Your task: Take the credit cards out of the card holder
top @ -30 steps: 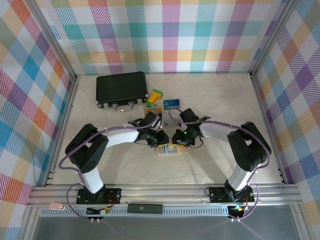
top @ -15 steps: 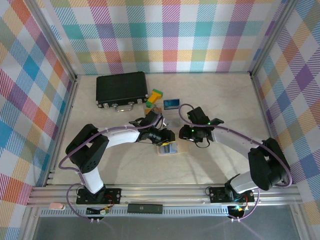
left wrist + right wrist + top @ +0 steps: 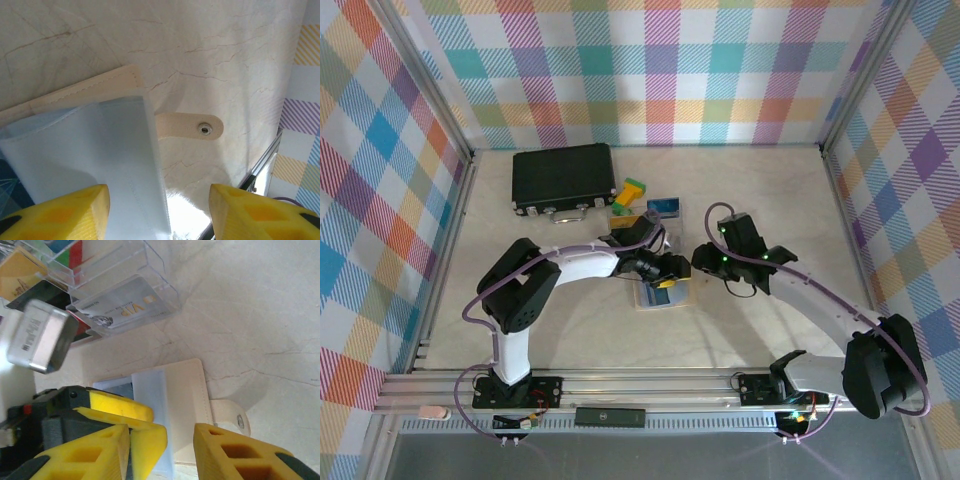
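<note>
The card holder (image 3: 666, 298), a cream wallet with a pale translucent sleeve (image 3: 95, 150) and a snap tab (image 3: 192, 126), lies flat on the table. A dark blue card (image 3: 9, 192) shows at the sleeve's edge. My left gripper (image 3: 668, 275) hovers right over the sleeve, open (image 3: 157, 212), with one fingertip (image 3: 60, 210) above it and nothing gripped. My right gripper (image 3: 702, 262) stands open (image 3: 162, 450) just right of the holder (image 3: 182, 390), beside the left gripper's fingers (image 3: 122, 407). A whitish card (image 3: 120, 307) and other credit cards (image 3: 20, 275) sit in a clear stand.
A clear plastic stand (image 3: 150, 270) sits just behind the holder. A blue card (image 3: 663, 207) and green and yellow blocks (image 3: 630, 193) lie further back. A black case (image 3: 563, 178) sits at the back left. Patterned walls close in the table.
My left gripper slid right over the card holder and opened. My right arm stretched out and drew back to the right, its jaws a little wider.
</note>
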Robot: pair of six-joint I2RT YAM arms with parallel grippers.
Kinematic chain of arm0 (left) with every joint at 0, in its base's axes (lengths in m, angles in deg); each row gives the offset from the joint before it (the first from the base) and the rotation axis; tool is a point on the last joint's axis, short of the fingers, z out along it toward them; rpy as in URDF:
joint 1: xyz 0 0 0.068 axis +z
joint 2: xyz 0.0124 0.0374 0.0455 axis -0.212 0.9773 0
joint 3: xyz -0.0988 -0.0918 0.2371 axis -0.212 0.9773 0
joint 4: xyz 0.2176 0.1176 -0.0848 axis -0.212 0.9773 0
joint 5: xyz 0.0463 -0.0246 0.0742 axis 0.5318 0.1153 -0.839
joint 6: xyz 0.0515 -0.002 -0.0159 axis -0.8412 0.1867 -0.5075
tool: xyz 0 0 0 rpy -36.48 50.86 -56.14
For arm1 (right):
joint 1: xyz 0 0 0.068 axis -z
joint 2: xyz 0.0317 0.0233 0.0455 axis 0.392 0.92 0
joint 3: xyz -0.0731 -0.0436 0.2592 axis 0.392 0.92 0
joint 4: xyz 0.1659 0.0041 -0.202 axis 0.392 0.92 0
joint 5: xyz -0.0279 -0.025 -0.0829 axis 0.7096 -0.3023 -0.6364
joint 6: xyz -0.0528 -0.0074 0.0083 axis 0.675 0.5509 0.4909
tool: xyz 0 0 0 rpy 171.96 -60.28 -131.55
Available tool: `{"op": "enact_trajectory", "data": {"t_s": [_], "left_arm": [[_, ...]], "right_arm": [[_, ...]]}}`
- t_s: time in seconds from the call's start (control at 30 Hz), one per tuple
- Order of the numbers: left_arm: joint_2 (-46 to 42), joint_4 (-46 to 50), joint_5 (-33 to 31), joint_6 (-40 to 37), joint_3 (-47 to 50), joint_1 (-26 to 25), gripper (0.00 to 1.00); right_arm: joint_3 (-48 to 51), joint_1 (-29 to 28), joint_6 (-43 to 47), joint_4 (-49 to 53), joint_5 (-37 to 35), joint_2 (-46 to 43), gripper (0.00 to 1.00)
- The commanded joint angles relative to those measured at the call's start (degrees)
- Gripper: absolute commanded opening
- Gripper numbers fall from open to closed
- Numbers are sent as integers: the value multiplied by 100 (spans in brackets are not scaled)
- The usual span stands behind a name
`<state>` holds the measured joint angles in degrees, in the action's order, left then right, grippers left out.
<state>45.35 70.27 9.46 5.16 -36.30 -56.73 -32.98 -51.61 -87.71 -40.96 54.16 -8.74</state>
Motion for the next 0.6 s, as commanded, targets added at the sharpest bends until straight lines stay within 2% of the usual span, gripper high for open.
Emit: {"op": "enact_trajectory", "data": {"t_s": [0.0,0.13,0.37,0.57], "left_arm": [[-101,-15,84,-5,-184,-29,57],[-223,-269,83,95,-120,-29,58],[-214,-80,-91,-70,-103,-26,57],[89,-99,-25,-72,-244,-33,50]], "right_arm": [[109,32,-82,-156,163,-111,38],[151,50,-66,-207,159,-207,39],[201,60,-67,-241,275,-229,37],[255,76,-44,-256,289,-310,35]]}}
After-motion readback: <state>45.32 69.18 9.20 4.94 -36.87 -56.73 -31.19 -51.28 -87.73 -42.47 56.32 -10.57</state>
